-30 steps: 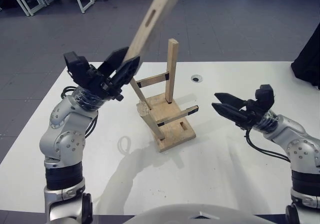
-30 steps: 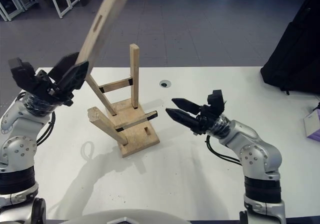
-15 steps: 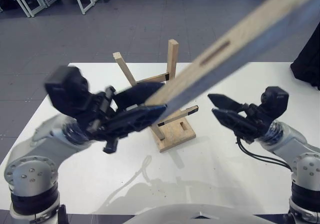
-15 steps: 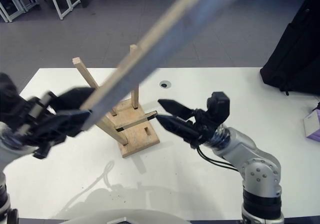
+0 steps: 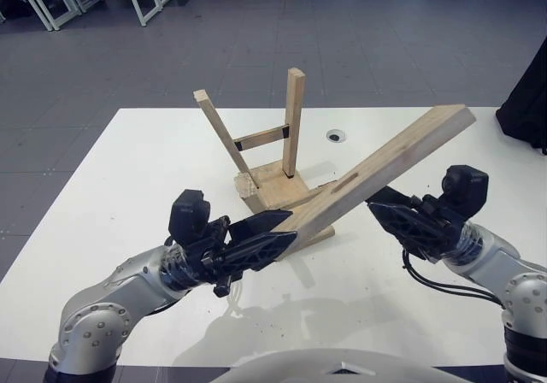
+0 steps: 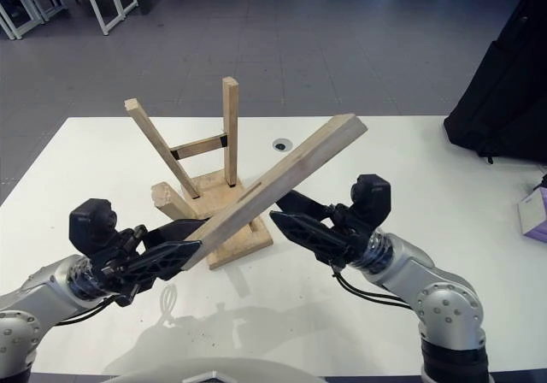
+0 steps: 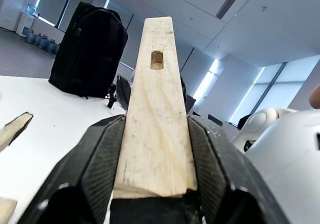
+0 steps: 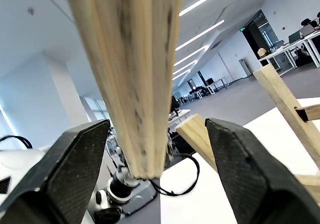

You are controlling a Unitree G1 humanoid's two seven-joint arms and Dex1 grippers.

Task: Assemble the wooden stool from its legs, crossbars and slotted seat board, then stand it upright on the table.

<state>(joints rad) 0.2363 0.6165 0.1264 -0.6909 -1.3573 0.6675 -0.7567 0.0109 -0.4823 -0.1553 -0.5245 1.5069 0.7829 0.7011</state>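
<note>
Leg [image 5: 393, 159]: pale, slotted, slanting to 2 o'clock | left gripper [image 5: 286, 229]: fingers clamp its low end | right gripper [image 5: 379, 206]: fingers wide astride it | seat board [image 6: 244, 239] at 12 o'clock.

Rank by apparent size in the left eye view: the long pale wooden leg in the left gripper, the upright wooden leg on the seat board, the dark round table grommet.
1. Long pale wooden leg in the left gripper; nearer the camera, which inflates it.
2. Upright wooden leg.
3. Dark round table grommet.
</note>
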